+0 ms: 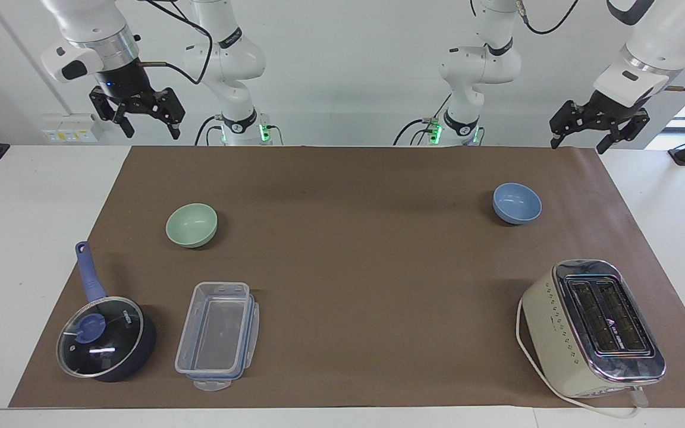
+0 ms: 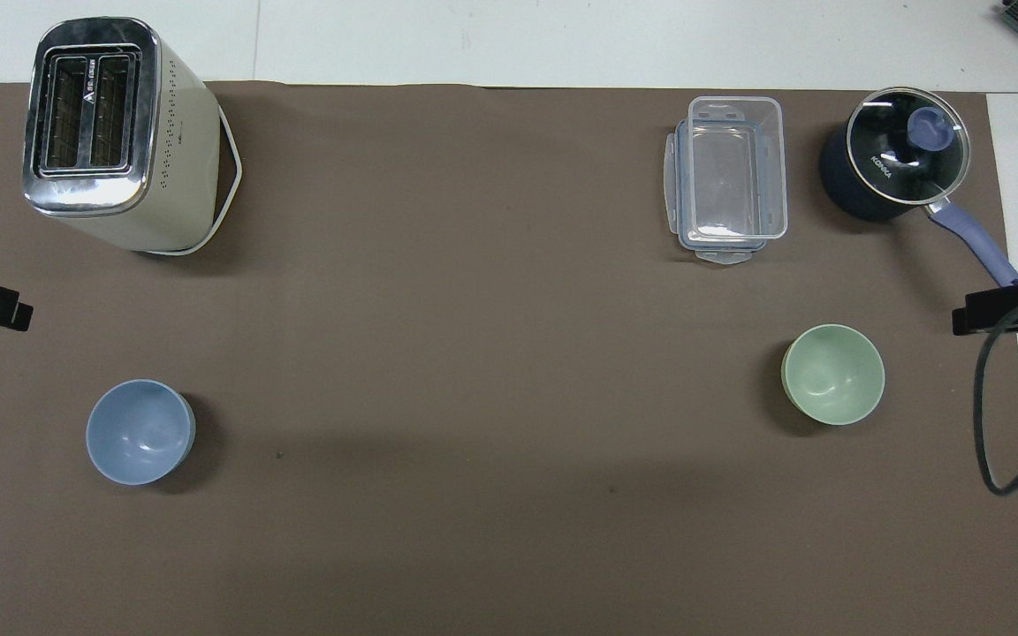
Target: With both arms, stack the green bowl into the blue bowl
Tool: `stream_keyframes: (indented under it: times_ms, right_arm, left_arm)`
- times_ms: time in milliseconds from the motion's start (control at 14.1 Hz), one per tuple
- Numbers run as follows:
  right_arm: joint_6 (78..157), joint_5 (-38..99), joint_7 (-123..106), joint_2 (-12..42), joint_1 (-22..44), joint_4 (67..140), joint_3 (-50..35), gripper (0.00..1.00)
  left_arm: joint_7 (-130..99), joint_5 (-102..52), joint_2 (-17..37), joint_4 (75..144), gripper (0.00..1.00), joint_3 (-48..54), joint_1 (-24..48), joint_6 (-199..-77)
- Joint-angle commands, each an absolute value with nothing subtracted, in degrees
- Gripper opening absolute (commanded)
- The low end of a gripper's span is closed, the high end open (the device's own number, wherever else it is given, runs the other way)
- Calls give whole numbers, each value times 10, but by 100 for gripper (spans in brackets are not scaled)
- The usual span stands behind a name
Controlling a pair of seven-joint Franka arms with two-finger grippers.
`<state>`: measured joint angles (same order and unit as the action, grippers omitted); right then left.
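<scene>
The small round pale mint-green bowl sits upright and empty on the brown mat covering the bench, toward the right arm's end, with nothing touching it. The matching light periwinkle-blue bowl sits upright toward the left arm's end, well apart from the green one, with a broad bare stretch of mat between them. What the coming move turns on is which arm is nearer to which bowl: the right gripper hangs high above the bench at its own end, about midway between front and back, fingers spread and holding nothing, and the green bowl lies no farther from the robots than it and a little toward the bench's middle, so this arm looks the natural one to fetch it. The left gripper hangs likewise high at its own end, about midway between front and back, fingers spread and empty, with the blue bowl no farther from the robots than it. The bowls are round (so no long axis dictates the wrist angle), and a rim pinch would likely do. Farther from the robots than the green bowl stand a clear rectangular plastic container and a dark blue glass-lidded saucepan; a cream and chrome toaster stands farther out than the blue bowl. Stacking has not begun.
</scene>
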<state>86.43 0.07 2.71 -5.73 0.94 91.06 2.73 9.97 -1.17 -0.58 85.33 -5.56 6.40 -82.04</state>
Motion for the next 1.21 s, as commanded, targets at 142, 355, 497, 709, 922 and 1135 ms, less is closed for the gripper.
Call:
stream_keyframes:
  times_ms: [142, 355, 497, 709, 922, 1135]
  right_arm:
    - [873, -1, -11, -63, -6, 918, 29, 100]
    - [873, 2, -9, -63, -6, 918, 29, 100]
    - [872, 2, -9, -63, -6, 918, 29, 100]
    - [874, 2, -8, -64, -6, 918, 29, 100]
    - [872, 2, -9, -65, -7, 918, 29, 100]
    - [874, 2, -8, -65, -7, 920, 30, 100]
  left_arm:
    - [112, -6, -16, 862, 100, -57, 65, -814]
    - [103, -7, -16, 861, 100, -55, 69, -814]
    - [103, -7, -16, 861, 100, -54, 69, -813]
    - [103, -7, -16, 862, 100, -53, 69, -812]
    - [103, -8, -16, 862, 100, -53, 69, -812]
    - [102, -8, -17, 863, 100, -53, 69, -813]
